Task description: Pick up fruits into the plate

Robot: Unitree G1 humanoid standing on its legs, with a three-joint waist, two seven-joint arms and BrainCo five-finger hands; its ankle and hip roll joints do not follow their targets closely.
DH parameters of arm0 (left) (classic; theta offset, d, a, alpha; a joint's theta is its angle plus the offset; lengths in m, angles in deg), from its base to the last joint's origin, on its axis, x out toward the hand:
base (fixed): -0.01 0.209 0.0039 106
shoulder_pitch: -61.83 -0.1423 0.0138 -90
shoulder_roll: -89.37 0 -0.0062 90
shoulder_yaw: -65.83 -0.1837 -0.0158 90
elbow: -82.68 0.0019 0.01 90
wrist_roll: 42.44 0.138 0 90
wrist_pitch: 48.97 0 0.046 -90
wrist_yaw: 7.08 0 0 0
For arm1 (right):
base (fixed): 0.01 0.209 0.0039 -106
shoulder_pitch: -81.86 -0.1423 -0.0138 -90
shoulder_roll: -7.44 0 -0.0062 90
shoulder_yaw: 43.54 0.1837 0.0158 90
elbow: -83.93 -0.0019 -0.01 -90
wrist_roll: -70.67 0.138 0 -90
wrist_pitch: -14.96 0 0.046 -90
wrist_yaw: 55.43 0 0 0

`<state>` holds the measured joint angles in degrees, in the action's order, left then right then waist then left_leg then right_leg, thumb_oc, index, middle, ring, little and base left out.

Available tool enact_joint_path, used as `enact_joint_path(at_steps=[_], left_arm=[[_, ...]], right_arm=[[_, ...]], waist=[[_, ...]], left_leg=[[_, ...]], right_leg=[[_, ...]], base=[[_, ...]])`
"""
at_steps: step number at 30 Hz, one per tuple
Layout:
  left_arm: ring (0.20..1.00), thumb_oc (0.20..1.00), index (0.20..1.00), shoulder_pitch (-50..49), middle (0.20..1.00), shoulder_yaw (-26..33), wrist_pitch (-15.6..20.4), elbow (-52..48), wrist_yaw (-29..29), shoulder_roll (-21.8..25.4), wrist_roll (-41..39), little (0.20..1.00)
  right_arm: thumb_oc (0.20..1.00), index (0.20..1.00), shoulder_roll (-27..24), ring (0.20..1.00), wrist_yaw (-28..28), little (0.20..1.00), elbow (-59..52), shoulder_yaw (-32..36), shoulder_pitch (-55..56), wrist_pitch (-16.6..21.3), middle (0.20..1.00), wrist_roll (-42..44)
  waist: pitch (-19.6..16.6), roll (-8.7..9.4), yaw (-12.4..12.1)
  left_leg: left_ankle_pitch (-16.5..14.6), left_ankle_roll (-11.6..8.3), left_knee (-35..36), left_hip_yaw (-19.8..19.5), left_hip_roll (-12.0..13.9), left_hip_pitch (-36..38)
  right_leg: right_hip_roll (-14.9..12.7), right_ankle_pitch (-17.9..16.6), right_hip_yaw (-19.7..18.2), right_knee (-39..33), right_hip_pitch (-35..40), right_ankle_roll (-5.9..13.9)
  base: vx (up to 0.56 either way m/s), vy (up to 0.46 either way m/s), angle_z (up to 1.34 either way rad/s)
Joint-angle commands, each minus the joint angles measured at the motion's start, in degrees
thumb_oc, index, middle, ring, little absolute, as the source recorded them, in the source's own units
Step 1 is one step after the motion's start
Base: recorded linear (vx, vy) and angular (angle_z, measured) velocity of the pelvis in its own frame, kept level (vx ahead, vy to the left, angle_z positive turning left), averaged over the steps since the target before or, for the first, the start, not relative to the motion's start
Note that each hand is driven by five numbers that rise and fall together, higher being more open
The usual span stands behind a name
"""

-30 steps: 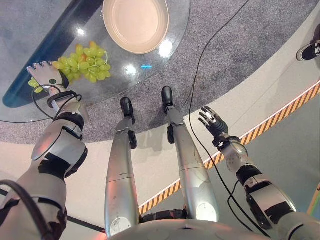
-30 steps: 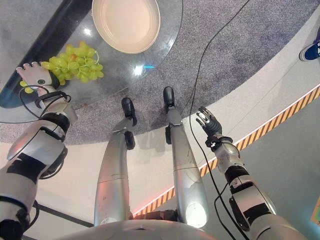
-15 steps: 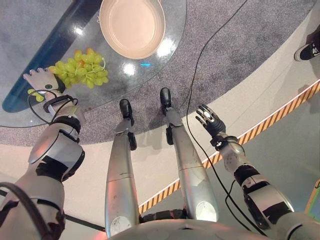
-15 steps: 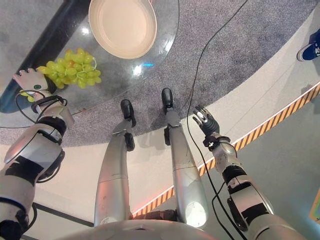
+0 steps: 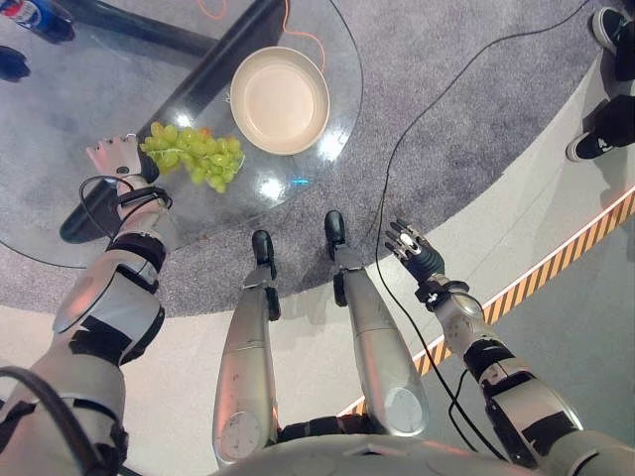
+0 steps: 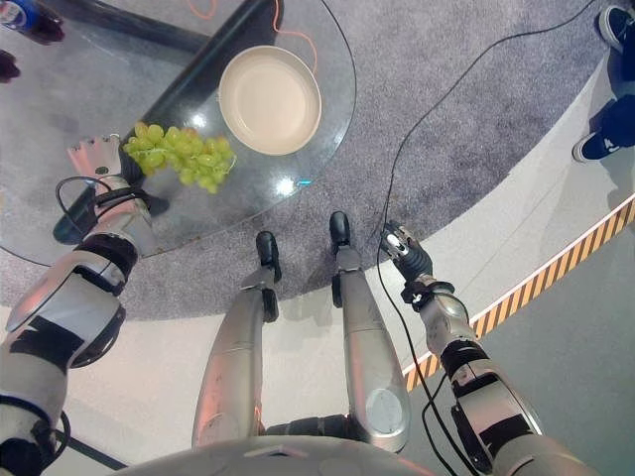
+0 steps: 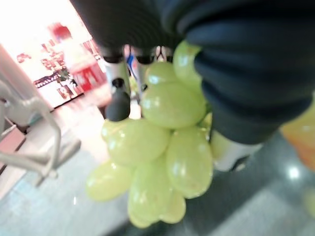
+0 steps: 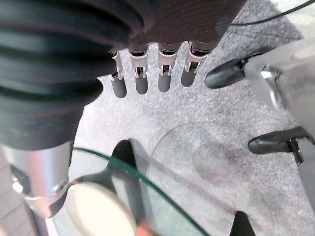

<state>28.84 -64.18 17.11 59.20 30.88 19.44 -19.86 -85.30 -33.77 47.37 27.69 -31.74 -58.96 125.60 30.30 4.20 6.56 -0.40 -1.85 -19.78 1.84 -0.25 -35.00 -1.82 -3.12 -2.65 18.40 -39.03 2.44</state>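
Observation:
A bunch of green grapes (image 5: 193, 156) is held up over the glass table (image 5: 55, 109), just short of the empty cream plate (image 5: 280, 87). My left hand (image 5: 117, 157) grips the bunch at its left end. In the left wrist view the grapes (image 7: 162, 142) sit right against the palm, with one dark fingertip (image 7: 118, 104) beside them. My right hand (image 5: 411, 248) hangs open over the carpet, off the table to the right, its fingers (image 8: 141, 78) straight. The plate (image 8: 98, 212) also shows in the right wrist view.
A dark beam of the table's base (image 5: 213, 74) runs under the glass. A bottle (image 5: 22, 12) stands at the far left edge of the table. A person's shoes (image 5: 587, 147) are at the upper right. Yellow-black striped tape (image 5: 561, 263) marks the floor.
The camera has moved, so more of the table and floor shows. The left hand stays at the bunch's left end. The right hand has moved up.

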Motion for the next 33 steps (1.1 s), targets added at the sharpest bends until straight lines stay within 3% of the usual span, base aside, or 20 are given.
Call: enact_joint_path(at_steps=[1,13,17,24,27,31,33], left_arm=[[0.2,0.2,0.2,-1.5,0.2,6.1,-0.1,-1.1,0.9,3.5,1.7,0.2],[0.2,0.2,0.2,-3.1,0.2,6.9,2.1,-8.5,-1.9,6.1,3.2,0.2],[0.2,0.2,0.2,-6.7,0.2,6.5,8.7,-15.7,-9.0,7.1,7.8,0.2],[0.2,0.2,0.2,-12.8,0.2,6.6,12.7,-32.8,-17.6,14.3,12.0,0.2],[0.2,0.2,0.2,-17.0,0.2,8.8,17.3,-42.1,-22.0,19.1,15.6,0.2],[0.2,0.2,0.2,-19.9,0.2,11.2,22.2,-48.6,-25.9,21.4,20.3,0.2],[0.2,0.2,0.2,-21.3,0.2,12.1,25.9,-52.5,-29.0,23.0,21.5,0.2]], right_arm=[[1.0,1.0,-2.0,1.0,0.4,1.0,-4.6,2.2,5.6,0.1,1.0,-1.3],[1.0,1.0,-2.3,1.0,-0.3,1.0,-8.8,2.2,7.6,-0.3,1.0,-1.8],[1.0,1.0,-2.2,1.0,-0.2,1.0,-15.0,2.7,9.7,-0.5,1.0,-2.2],[1.0,1.0,-4.7,1.0,1.9,1.0,-26.2,3.9,12.4,-3.7,1.0,-2.7],[1.0,1.0,-6.6,1.0,3.8,1.0,-32.2,6.2,14.1,-7.1,1.0,-6.2],[1.0,1.0,-8.8,1.0,5.0,1.0,-37.1,7.3,14.9,-9.9,1.0,-10.8],[1.0,1.0,-10.9,1.0,5.3,1.0,-40.9,7.7,15.3,-13.4,1.0,-13.7]], waist=[[-0.5,-5.12,-0.2],[-0.7,-6.16,-0.7],[-3.1,-6.68,-1.4],[-7.7,-6.24,-2.8],[-11.8,-6.0,-3.5],[-15.6,-5.35,-4.1],[-18.6,-4.92,-4.6]], left_leg=[[-0.8,0.75,6.4,-2.4,-2.8,6.5],[0.4,0.04,12.1,-1.9,-1.8,15.5],[-0.3,0.06,13.1,-2.6,-2.3,19.1],[-1.3,0.01,15.4,-3.2,-2.6,25.6],[-1.6,0.1,18.2,-3.6,-2.7,30.6],[-2.1,0.42,19.3,-3.8,-2.9,34.1],[-2.6,0.58,19.9,-3.7,-2.9,36.5]], right_leg=[[2.5,5.2,3.2,1.9,4.0,0.77],[1.3,5.9,4.5,-1.5,13.0,0.75],[0.2,6.4,5.3,-2.8,16.9,0.91],[-1.4,6.1,6.7,-7.5,25.7,1.78],[-1.7,5.7,6.9,-11.6,31.8,2.28],[-2.0,5.3,7.1,-13.7,35.7,2.59],[-2.0,5.1,7.3,-14.9,38.4,2.76]], base=[[0.04,-0.023,0.08],[0.05,-0.026,0.05],[0.08,-0.048,0.02],[0.1,-0.104,0.16],[0.21,-0.117,0.16],[0.17,-0.08,0.15],[0.25,-0.087,0.18]])
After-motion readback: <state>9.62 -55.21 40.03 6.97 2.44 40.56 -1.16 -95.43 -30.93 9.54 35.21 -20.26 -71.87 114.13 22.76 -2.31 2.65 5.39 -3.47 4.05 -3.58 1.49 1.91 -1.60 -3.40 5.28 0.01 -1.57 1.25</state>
